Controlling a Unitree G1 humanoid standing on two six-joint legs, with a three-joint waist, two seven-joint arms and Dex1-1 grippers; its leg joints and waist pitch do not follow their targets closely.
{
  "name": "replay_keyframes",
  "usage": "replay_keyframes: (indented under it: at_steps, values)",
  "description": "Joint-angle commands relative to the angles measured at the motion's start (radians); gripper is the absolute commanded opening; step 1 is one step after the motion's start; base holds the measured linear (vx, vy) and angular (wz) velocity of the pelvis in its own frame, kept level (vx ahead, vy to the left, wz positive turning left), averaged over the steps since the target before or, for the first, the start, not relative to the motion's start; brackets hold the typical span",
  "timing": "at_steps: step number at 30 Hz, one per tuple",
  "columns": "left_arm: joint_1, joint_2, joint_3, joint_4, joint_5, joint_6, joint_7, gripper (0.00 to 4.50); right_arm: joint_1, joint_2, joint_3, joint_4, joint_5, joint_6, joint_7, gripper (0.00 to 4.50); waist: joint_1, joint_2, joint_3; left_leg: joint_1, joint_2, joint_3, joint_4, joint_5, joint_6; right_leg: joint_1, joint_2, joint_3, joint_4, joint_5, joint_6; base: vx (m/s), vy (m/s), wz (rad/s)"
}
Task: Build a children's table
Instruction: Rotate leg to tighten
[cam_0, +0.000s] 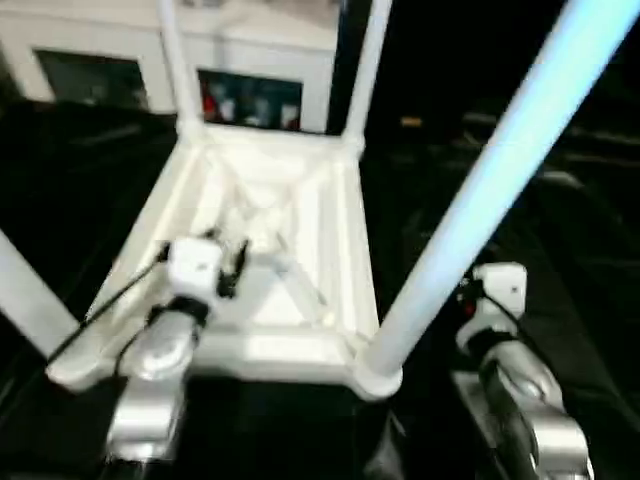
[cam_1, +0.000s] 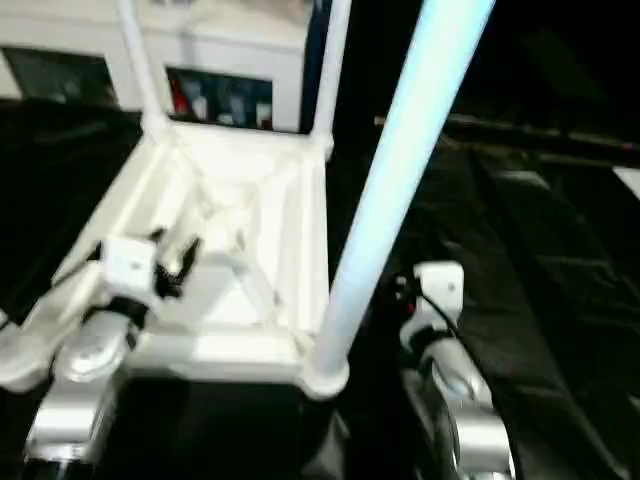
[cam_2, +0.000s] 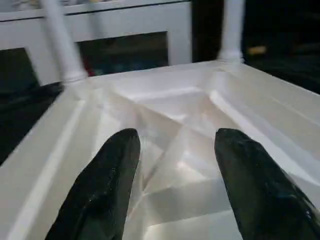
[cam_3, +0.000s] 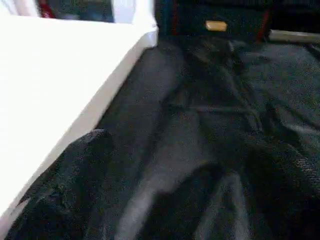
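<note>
The white children's table (cam_0: 300, 305) lies upside down on black cloth, ribbed underside up. All its legs stand upright in the corner sockets: two far ones (cam_0: 175, 70) (cam_0: 365, 70), a near right one (cam_0: 480, 200) and a near left one (cam_0: 30, 295). My left gripper (cam_2: 175, 175) hovers open over the ribs near the table's front left, with nothing between its black fingers (cam_2: 105, 185). My right gripper (cam_3: 160, 200) is just right of the near right leg, low over the cloth. Its dark fingers stand open with nothing between them.
A white cabinet with glass doors (cam_0: 250, 70) stands right behind the table. Wrinkled black cloth (cam_0: 570, 240) covers the worktop on both sides. The near right leg leans across the picture, close to my right wrist (cam_0: 500, 290).
</note>
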Motion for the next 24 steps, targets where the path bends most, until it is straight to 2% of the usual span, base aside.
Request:
replay_keyframes:
  at_steps: [1,2,3,4,5,6,8,11,12,14,16,20,21,22,23,24]
  values:
    - [0.003,-0.017,-0.02,-0.03,-0.004,0.016,0.004,2.81,0.002,-0.025,-0.004,0.001,0.011,-0.006,0.018,4.29,0.006,0.005,-0.069,0.019,0.071,-0.031,-0.055,0.353,0.313,0.026,-0.102,0.04,-0.056,0.172,-0.186,-0.044,-0.068,0.0]
    - [0.006,-0.019,-0.019,-0.036,-0.006,0.022,0.006,2.81,0.001,-0.026,-0.006,0.002,0.011,-0.007,0.017,4.29,0.02,-0.013,-0.062,-0.015,0.016,0.002,-0.045,0.268,0.286,0.045,-0.117,0.057,-0.076,0.182,-0.194,-0.061,-0.09,0.01]
    - [0.009,-0.019,-0.018,-0.041,-0.008,0.024,0.013,2.81,0.0,-0.025,-0.009,0.003,0.014,-0.004,0.014,4.29,0.044,-0.023,-0.049,-0.015,0.026,0.001,-0.07,0.077,0.171,0.054,-0.138,0.062,-0.102,-0.014,-0.16,-0.061,-0.09,0.01]
    - [0.012,-0.017,-0.019,-0.045,-0.011,0.027,0.024,2.81,-0.002,-0.025,-0.012,0.006,0.016,-0.001,0.011,4.29,0.056,-0.021,-0.039,-0.003,0.035,0.001,-0.086,-0.041,0.088,0.049,-0.128,0.062,-0.117,-0.256,-0.099,-0.062,-0.098,0.02]
    - [0.014,-0.017,-0.016,-0.045,-0.016,0.032,0.03,2.81,-0.004,-0.027,-0.012,0.008,0.015,0.0,0.01,4.29,0.056,-0.025,-0.037,0.001,0.04,0.001,-0.096,-0.077,0.063,0.045,-0.118,0.059,-0.12,-0.343,-0.074,-0.065,-0.091,0.04]
    - [0.02,-0.012,-0.011,-0.037,-0.017,0.032,0.031,2.81,-0.012,-0.032,-0.018,0.016,0.014,0.013,0.005,4.29,0.057,-0.018,-0.033,0.009,0.047,0.0,-0.112,-0.129,0.031,0.035,-0.1,0.052,-0.123,-0.434,-0.04,-0.065,-0.091,0.04]
    - [0.023,-0.006,-0.009,-0.03,-0.003,0.035,0.031,2.81,-0.018,-0.031,-0.024,0.022,0.02,0.025,0.006,4.29,0.055,-0.015,-0.03,0.019,0.058,-0.004,-0.131,-0.202,-0.002,0.028,-0.086,0.046,-0.122,-0.439,-0.019,-0.027,-0.034,0.02]
    - [0.024,0.001,-0.008,-0.028,-0.003,0.042,0.023,2.81,-0.016,-0.025,-0.021,0.028,0.032,0.021,0.023,4.29,0.058,-0.011,-0.031,0.02,0.067,-0.009,-0.139,-0.217,-0.019,0.03,-0.088,0.046,-0.112,-0.353,-0.037,0.0,0.0,0.0]
    - [0.023,0.001,-0.008,-0.027,-0.005,0.042,0.02,2.81,-0.014,-0.026,-0.017,0.029,0.029,0.017,0.026,4.29,0.058,-0.011,-0.031,0.02,0.067,-0.009,-0.139,-0.217,-0.019,0.03,-0.088,0.046,-0.112,-0.353,-0.037,0.0,0.0,0.0]
    - [0.021,0.003,-0.009,-0.026,-0.005,0.042,0.015,2.81,-0.009,-0.028,-0.006,0.029,0.02,0.011,0.027,4.29,0.062,-0.008,-0.032,0.023,0.068,-0.007,-0.139,-0.211,-0.024,0.03,-0.089,0.05,-0.106,-0.283,-0.062,0.0,0.0,0.0]
    - [0.018,0.003,-0.014,-0.022,-0.01,0.041,0.01,2.81,-0.003,-0.023,-0.003,0.026,0.019,0.013,0.02,4.29,0.062,-0.008,-0.036,0.018,0.068,-0.005,-0.138,-0.161,-0.019,0.038,-0.089,0.05,-0.094,-0.177,-0.086,0.0,0.0,0.0]
    - [0.018,0.003,-0.026,-0.02,-0.022,0.053,0.008,2.81,0.0,-0.022,-0.001,0.027,0.017,0.015,0.012,4.29,0.06,-0.007,-0.042,0.013,0.067,-0.003,-0.133,-0.09,-0.004,0.048,-0.091,0.049,-0.079,-0.045,-0.113,0.0,0.0,0.0]
    - [0.017,0.002,-0.031,-0.019,-0.023,0.058,0.004,2.81,-0.001,-0.022,-0.002,0.029,0.017,0.015,0.009,4.29,0.059,-0.002,-0.044,0.014,0.067,-0.002,-0.131,-0.066,0.0,0.047,-0.09,0.049,-0.076,-0.001,-0.123,0.0,0.0,0.0]
    - [0.016,0.002,-0.034,-0.018,-0.022,0.06,0.002,2.81,-0.002,-0.022,-0.002,0.03,0.017,0.015,0.009,4.29,0.058,-0.003,-0.044,0.01,0.067,-0.001,-0.128,-0.026,0.009,0.046,-0.089,0.05,-0.073,0.05,-0.133,0.0,0.0,0.0]
    - [0.016,0.002,-0.035,-0.017,-0.022,0.061,0.001,2.81,-0.002,-0.022,-0.002,0.03,0.017,0.014,0.008,4.29,0.058,-0.005,-0.051,0.006,0.06,0.004,-0.114,0.086,0.042,0.042,-0.081,0.047,-0.063,0.194,-0.161,0.0,0.0,0.0]
    - [0.015,0.002,-0.037,-0.016,-0.022,0.059,-0.001,2.81,-0.002,-0.022,0.0,0.03,0.015,0.014,0.008,4.29,0.057,-0.003,-0.058,-0.002,0.049,0.01,-0.097,0.221,0.102,0.034,-0.073,0.041,-0.052,0.358,-0.195,0.0,0.0,0.0]
